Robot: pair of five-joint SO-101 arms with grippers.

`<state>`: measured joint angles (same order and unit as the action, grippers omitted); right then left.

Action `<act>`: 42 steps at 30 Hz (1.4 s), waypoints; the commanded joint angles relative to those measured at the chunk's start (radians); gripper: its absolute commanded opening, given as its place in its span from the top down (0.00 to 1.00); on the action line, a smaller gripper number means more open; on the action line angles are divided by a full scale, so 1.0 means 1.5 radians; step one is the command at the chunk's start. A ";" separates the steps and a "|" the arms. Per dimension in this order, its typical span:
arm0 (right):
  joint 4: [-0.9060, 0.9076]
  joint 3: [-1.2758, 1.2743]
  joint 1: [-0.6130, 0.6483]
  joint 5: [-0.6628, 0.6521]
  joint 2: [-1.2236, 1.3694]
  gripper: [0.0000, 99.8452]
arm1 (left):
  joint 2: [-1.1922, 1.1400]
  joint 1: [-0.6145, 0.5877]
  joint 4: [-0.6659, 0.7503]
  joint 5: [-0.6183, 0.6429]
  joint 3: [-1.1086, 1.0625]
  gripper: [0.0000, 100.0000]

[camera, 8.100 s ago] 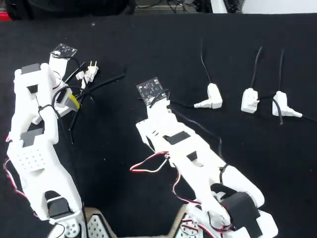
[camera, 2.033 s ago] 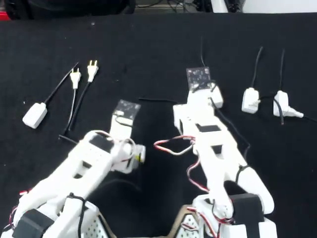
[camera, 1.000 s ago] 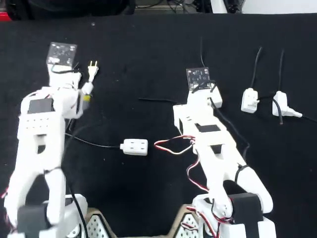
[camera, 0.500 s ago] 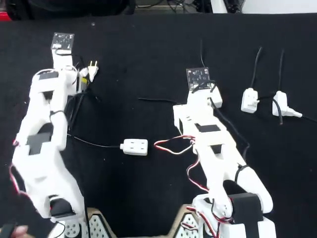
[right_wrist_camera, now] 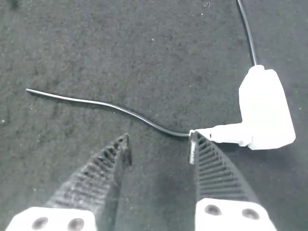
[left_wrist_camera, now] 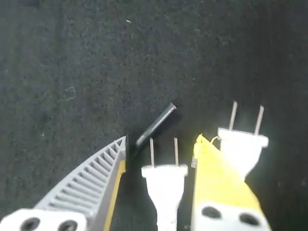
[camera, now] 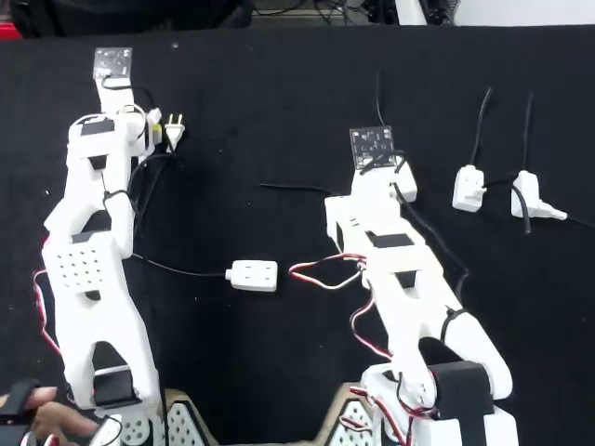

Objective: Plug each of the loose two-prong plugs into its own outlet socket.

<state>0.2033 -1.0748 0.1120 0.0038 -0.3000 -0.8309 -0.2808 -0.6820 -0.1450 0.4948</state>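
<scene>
Left gripper (left_wrist_camera: 160,147) is spread wide, and the small white two-prong plug (left_wrist_camera: 163,175) is sat right between the grey and yellow fingers, not pinched yet. On the black cloth-covered table (camera: 279,93) that spot is out at about ten o'clock, seen from the high view.

Stuff that could bite here:

- A second white two-prong plug (left_wrist_camera: 243,144) is parked just outside the yellow finger. If the jaws get shifted at all, it'll probably be shoved, or caught along with the first.
- A short black cable end (left_wrist_camera: 156,126) lies right by the grey fingertip and could be trapped in the squeeze, so the plug ends up held crooked.
- The white oblong outlet socket block (camera: 253,275), just off centre toward seven o'clock, is loose and gripped by nothing. It'll likely be pushed along instead of taking the prongs.

Right gripper (right_wrist_camera: 159,139) is also spread open and holds nothing, one fingertip almost touching the white angled adapter block (right_wrist_camera: 264,115), around two o'clock of centre.
</scene>
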 commanded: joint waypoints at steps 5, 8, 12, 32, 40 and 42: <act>-0.014 0.030 -0.011 0.003 -0.022 0.82 | -0.001 -0.005 -0.117 0.020 0.086 0.78; -0.014 0.030 -0.011 0.003 -0.022 0.82 | -0.002 -0.006 -0.170 0.020 0.120 0.78; -0.014 0.030 -0.011 0.003 -0.022 0.82 | -0.008 -0.005 -0.213 0.020 0.152 0.78; -0.013 0.030 -0.011 0.002 -0.022 0.82 | 0.000 0.042 -0.177 0.019 0.079 0.94; -0.012 0.030 -0.011 0.003 -0.022 0.82 | 0.036 0.043 -0.370 0.021 0.205 0.94; -0.012 0.030 -0.011 0.003 -0.022 0.82 | 0.038 0.042 -0.418 0.021 0.235 0.94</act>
<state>0.2033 -1.0748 0.1120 0.0038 -0.3000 -0.8523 -0.2225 -1.2252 -0.1220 0.7449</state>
